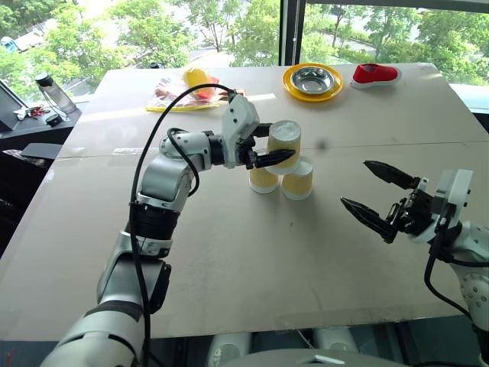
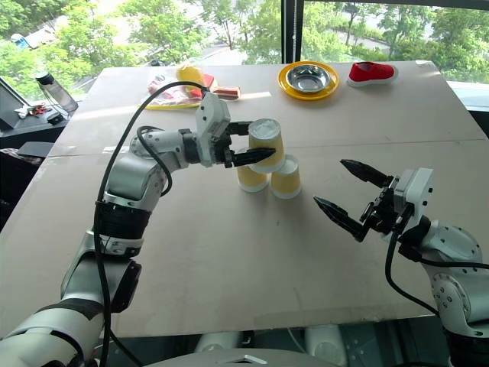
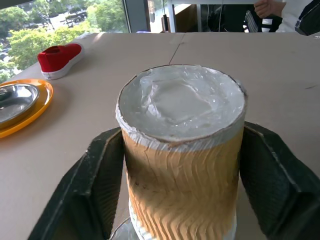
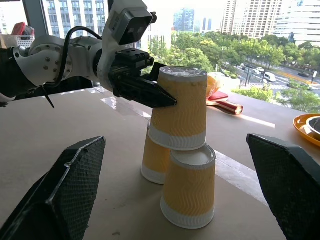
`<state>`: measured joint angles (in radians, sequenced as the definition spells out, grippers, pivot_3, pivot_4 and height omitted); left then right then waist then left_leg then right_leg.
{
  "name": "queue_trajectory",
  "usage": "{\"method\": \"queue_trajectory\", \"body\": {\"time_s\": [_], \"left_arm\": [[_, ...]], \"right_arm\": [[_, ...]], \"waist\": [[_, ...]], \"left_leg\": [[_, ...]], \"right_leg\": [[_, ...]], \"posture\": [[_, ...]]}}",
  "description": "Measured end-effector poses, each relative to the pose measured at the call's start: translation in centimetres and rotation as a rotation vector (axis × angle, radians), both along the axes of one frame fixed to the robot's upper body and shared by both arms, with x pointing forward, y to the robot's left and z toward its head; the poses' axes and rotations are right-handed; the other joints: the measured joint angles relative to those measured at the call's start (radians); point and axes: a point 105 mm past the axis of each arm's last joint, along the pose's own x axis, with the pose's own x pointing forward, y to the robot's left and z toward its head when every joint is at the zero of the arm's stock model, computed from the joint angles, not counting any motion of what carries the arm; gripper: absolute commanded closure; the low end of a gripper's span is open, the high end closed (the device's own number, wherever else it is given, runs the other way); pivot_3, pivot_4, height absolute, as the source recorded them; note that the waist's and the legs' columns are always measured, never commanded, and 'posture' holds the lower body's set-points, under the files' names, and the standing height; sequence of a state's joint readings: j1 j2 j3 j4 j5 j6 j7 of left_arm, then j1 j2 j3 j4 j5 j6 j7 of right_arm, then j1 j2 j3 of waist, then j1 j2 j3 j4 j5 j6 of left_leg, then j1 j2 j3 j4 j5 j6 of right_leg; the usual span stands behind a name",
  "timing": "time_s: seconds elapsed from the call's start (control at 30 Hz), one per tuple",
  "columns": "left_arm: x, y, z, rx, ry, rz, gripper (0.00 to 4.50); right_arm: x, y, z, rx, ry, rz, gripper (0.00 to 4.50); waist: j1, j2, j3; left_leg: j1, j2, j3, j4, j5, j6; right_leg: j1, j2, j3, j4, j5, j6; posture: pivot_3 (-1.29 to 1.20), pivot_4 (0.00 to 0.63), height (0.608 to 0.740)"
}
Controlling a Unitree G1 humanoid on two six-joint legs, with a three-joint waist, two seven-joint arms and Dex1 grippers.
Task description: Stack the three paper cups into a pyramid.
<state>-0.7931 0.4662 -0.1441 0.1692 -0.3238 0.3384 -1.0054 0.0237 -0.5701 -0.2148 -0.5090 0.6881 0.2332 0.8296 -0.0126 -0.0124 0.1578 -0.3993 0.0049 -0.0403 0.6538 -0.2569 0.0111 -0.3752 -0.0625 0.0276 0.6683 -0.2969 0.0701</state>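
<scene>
Three yellow-orange ribbed paper cups stand upside down at the middle of the table as a pyramid. Two base cups (image 1: pixel 263 180) (image 1: pixel 298 180) stand side by side, and the top cup (image 4: pixel 178 107) rests across their white bases. My left gripper (image 1: pixel 276 145) is level around the top cup, open. Its fingers (image 3: pixel 100 175) flank the cup's sides and splay outward. My right gripper (image 1: pixel 355 183) hangs open and empty to the right of the stack, above the table, pointing toward the cups.
At the table's far side are a yellow plate (image 1: pixel 292 86) holding a steel bowl, a red shoe (image 1: pixel 374 74) and some colourful packets (image 1: pixel 183 90). A water bottle (image 1: pixel 53 92) stands on a side counter at the far left. A person's hand (image 3: pixel 270 7) shows beyond the table.
</scene>
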Motion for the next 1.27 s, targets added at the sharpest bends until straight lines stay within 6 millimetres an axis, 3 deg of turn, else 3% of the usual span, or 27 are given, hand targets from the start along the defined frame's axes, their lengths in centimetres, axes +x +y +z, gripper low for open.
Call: {"method": "queue_trajectory", "body": {"time_s": [0.1,0.33,0.47,0.67,0.73,0.8,0.83,0.9,0.93,0.97,1.03,1.1,1.27], "left_arm": [[0.2,-0.1,-0.4,-0.017,-0.001,0.012,0.05],[0.2,0.6,1.4,-0.102,-0.062,0.030,0.05],[-2.5,1.5,4.5,-0.214,-0.122,-0.044,0.05],[-6.1,4.5,5.3,-0.288,-0.083,0.012,0.05],[-6.6,6.2,3.7,-0.267,-0.025,0.109,0.05],[-7.5,8.1,-0.5,-0.216,0.102,0.239,0.05],[-7.7,8.3,-1.2,-0.210,0.122,0.253,0.05],[-9.5,9.3,-5.6,-0.166,0.211,0.379,0.05],[-9.8,9.5,-6.3,-0.163,0.219,0.404,0.05],[-11.0,9.7,-8.7,-0.154,0.270,0.475,0.05],[-12.4,9.4,-11.5,-0.127,0.350,0.517,0.05],[-13.3,9.1,-12.8,-0.107,0.360,0.552,0.05],[-13.8,8.4,-13.4,-0.096,0.335,0.588,0.05]], "right_arm": [[0.0,0.0,-0.1,-0.001,0.001,0.005,0.00],[-0.2,-0.2,-0.6,-0.001,0.020,0.005,0.00],[-0.7,-0.4,-1.6,-0.002,0.063,0.006,0.00],[-1.2,-1.3,-3.7,-0.001,0.143,0.014,0.00],[-1.3,-1.8,-4.4,-0.002,0.162,0.010,0.00],[-1.6,-2.7,-5.7,-0.008,0.198,-0.012,0.00],[-1.7,-2.8,-5.9,-0.007,0.203,-0.017,0.00],[-1.7,-3.4,-7.4,-0.023,0.223,-0.061,0.00],[-1.7,-3.5,-7.7,-0.034,0.228,-0.068,0.00],[-1.7,-3.9,-9.0,-0.071,0.244,-0.098,0.00],[-1.8,-4.5,-10.6,-0.104,0.285,-0.127,0.00],[-1.7,-4.8,-11.4,-0.131,0.297,-0.141,0.00],[-1.1,-5.1,-11.7,-0.165,0.285,-0.149,0.00]], "waist": [[0.000,0.000,0.000],[-0.001,0.000,0.000],[-0.003,0.000,0.000],[-0.003,0.000,0.000],[-0.004,0.000,0.000],[-0.002,0.000,0.000],[-0.002,0.000,0.000],[-0.001,0.000,-0.001],[0.000,-0.001,-0.001],[0.001,-0.001,-0.001],[0.008,-0.001,-0.001],[0.011,-0.001,-0.001],[0.008,0.000,-0.001]], "left_leg": [[0.000,0.000,0.000,0.000,0.000,0.000],[0.000,0.000,0.000,0.000,0.000,0.000],[0.000,0.001,0.000,0.000,0.000,-0.001],[0.002,0.002,0.001,0.000,0.000,0.001],[0.003,0.002,0.001,0.000,0.000,0.001],[0.004,0.003,0.002,0.000,-0.001,0.001],[0.004,0.004,0.002,0.000,-0.001,0.001],[0.005,0.004,0.004,0.000,-0.001,0.001],[0.004,0.004,0.004,0.000,-0.001,0.001],[0.004,0.003,0.005,0.000,-0.001,0.001],[0.004,0.003,0.004,0.000,-0.001,0.001],[0.005,0.002,0.005,0.000,-0.001,0.001],[0.016,0.003,0.006,-0.001,-0.001,0.001]], "right_leg": [[0.000,0.000,0.000,0.000,0.000,0.000],[0.000,0.000,0.000,0.001,0.000,0.000],[-0.001,0.000,0.001,0.001,0.000,0.000],[0.000,0.000,0.002,0.002,0.000,0.000],[0.000,0.000,0.003,0.003,0.000,0.000],[0.000,-0.001,0.004,0.003,0.000,0.000],[0.000,-0.001,0.004,0.003,0.000,0.000],[0.001,-0.002,0.005,0.003,0.000,0.000],[0.000,-0.002,0.005,0.002,0.000,0.000],[0.001,-0.002,0.006,0.002,0.000,0.000],[0.001,-0.003,0.006,0.002,0.000,-0.001],[0.002,-0.003,0.006,0.002,0.000,-0.001],[0.011,-0.003,0.009,0.002,0.000,-0.002]], "posture": [[0.00,0.150,0.740],[0.00,0.150,0.740],[0.00,0.150,0.740],[0.00,0.150,0.740],[0.00,0.150,0.740],[0.00,0.150,0.740],[0.00,0.150,0.740],[0.00,0.150,0.740],[0.00,0.150,0.740],[0.00,0.150,0.740],[0.00,0.150,0.740],[0.00,0.150,0.740],[0.00,0.150,0.740]]}}
